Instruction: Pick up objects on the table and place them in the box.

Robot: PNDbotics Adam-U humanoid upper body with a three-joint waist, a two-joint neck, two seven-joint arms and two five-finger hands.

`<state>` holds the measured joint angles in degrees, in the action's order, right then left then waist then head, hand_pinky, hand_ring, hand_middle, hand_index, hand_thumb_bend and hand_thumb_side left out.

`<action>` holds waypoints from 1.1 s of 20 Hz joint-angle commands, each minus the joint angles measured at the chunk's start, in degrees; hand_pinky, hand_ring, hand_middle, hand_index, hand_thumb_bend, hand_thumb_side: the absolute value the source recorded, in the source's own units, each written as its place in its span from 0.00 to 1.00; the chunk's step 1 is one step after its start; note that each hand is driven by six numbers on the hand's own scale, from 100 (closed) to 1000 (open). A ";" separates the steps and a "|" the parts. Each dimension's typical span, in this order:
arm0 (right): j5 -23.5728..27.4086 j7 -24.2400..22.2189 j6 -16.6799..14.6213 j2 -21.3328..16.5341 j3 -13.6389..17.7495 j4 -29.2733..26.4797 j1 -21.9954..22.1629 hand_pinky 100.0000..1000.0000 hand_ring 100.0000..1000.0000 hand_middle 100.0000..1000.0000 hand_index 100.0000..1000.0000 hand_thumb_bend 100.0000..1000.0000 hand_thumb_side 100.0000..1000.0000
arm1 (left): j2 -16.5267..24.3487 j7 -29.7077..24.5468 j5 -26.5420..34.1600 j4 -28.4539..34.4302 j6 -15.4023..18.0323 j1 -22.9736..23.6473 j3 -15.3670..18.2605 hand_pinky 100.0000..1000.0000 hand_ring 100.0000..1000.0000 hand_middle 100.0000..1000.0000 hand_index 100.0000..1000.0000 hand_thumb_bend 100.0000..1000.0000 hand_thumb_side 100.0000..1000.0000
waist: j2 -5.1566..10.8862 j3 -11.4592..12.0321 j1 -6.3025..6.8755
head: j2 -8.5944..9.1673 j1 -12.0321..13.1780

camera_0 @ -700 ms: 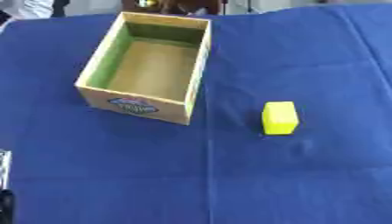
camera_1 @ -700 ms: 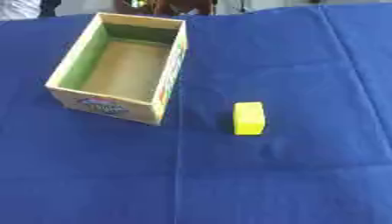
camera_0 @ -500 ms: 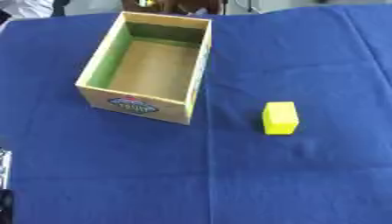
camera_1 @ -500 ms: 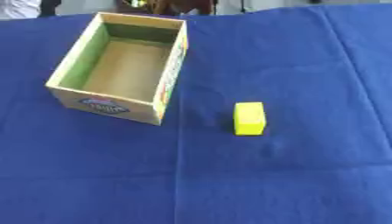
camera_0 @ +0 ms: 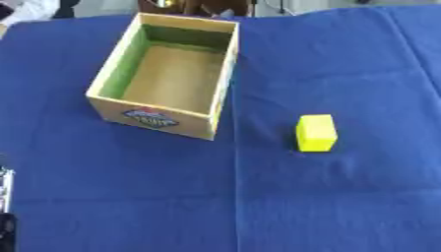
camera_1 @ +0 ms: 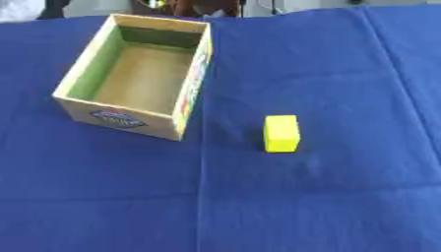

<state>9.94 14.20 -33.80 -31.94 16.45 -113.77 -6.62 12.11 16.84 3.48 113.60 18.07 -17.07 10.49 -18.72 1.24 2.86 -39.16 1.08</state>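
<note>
An open cardboard box [camera_0: 219, 88] with green inner walls and a brown floor stands on the blue cloth at the upper left, and nothing lies inside it. A small yellow block [camera_0: 315, 133] lies on the cloth to the right of the box and a little nearer to me, apart from it. A thin silver and black sliver of my left hand [camera_0: 4, 197] shows at the lower left edge of the left eye view, far from both things. My right hand shows in neither view.
A blue cloth [camera_1: 327, 197] covers the whole table, with creases running across it. Dark shapes and something white [camera_0: 30, 9] sit beyond the far edge.
</note>
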 commanded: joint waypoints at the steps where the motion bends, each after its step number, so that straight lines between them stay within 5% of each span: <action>1: -1.31 0.24 0.01 -4.16 0.81 -0.82 -0.76 0.71 0.74 0.56 0.76 0.06 1.00 | 1.37 0.03 -0.35 0.99 -0.08 -0.36 0.11 0.43 0.54 0.61 0.74 0.08 1.00 | 0.96 -0.17 -0.27 | 0.41 0.15; 2: -2.12 0.32 0.13 -5.46 0.86 -0.82 -0.97 0.71 0.75 0.56 0.77 0.31 1.00 | 1.45 0.03 -0.35 0.99 -0.09 -0.33 0.10 0.43 0.54 0.61 0.74 0.08 1.00 | 1.03 -0.26 -0.27 | 0.36 0.06; 3: -3.36 0.35 0.53 -8.06 0.77 -0.82 -1.38 0.72 0.75 0.58 0.78 0.18 1.00 | 1.57 0.01 -0.34 0.99 -0.11 -0.32 0.06 0.43 0.54 0.61 0.74 0.09 1.00 | 1.23 -0.37 -0.43 | 0.24 -0.13; 11: -14.31 -2.29 9.85 -28.42 -4.20 -0.82 -6.01 0.77 0.79 0.65 0.82 0.42 1.00 | 2.12 -0.44 -0.02 0.99 -0.40 -0.05 -0.44 0.43 0.54 0.61 0.74 0.09 1.00 | 2.38 0.12 -1.27 | -0.38 -1.49; 22: -25.28 -15.33 15.59 -41.75 -11.14 -0.82 -10.13 0.78 0.83 0.75 0.89 0.53 1.00 | 2.58 -1.14 0.50 0.99 -0.59 -0.01 -1.04 0.43 0.54 0.61 0.74 0.08 1.00 | 2.98 0.87 -1.81 | -0.36 -2.37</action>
<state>-13.82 0.42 -18.53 -70.33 5.39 -113.82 -16.08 13.12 15.95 3.86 113.60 17.41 -16.73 9.74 -16.94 2.11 1.16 -39.29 -1.07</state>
